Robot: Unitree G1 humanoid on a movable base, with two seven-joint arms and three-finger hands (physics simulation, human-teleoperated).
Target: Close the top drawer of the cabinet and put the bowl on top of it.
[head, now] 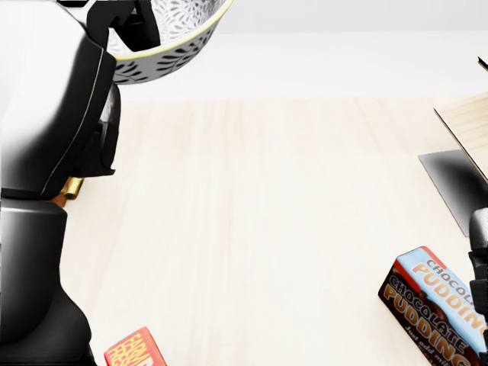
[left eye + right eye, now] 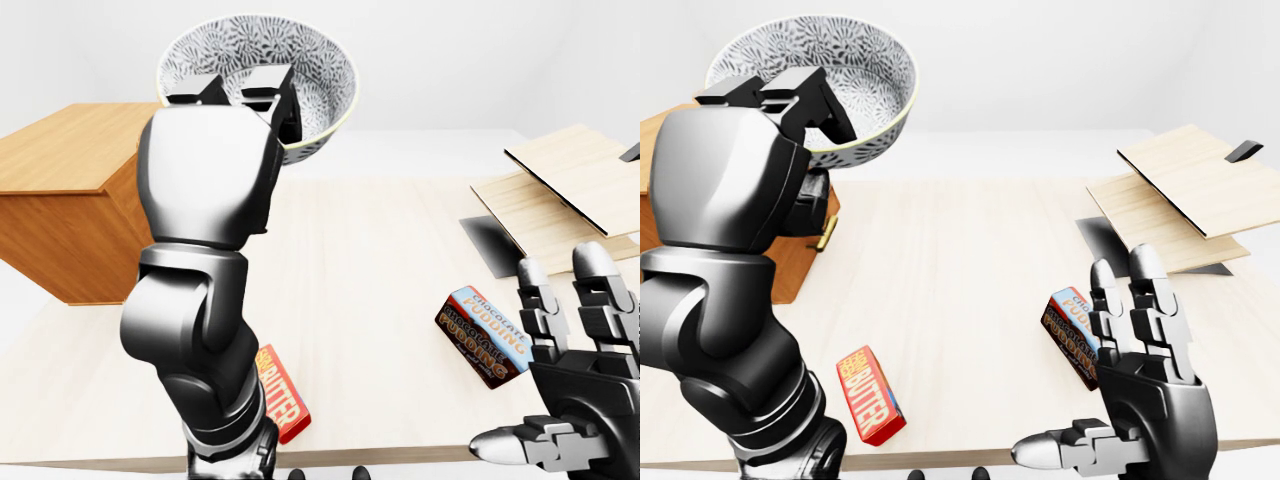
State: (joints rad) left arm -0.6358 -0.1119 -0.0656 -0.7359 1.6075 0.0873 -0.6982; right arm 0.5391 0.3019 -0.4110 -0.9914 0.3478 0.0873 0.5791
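Ceramic-looking patterned bowl [image 2: 318, 75] is held aloft near the left edge of the table [image 2: 380, 260], beside the cabinet [image 2: 70, 180], its rim clamped by the left hand [image 2: 212, 150]. It is judged rigid, glossy and breakable; a level rim grip is advised. The right hand [image 2: 1150, 390] is spread, empty.

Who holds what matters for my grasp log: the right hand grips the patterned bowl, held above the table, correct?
Wrong hand: the left hand grips the patterned bowl, held above the table, as the left-eye view shows. The right hand is open and empty.
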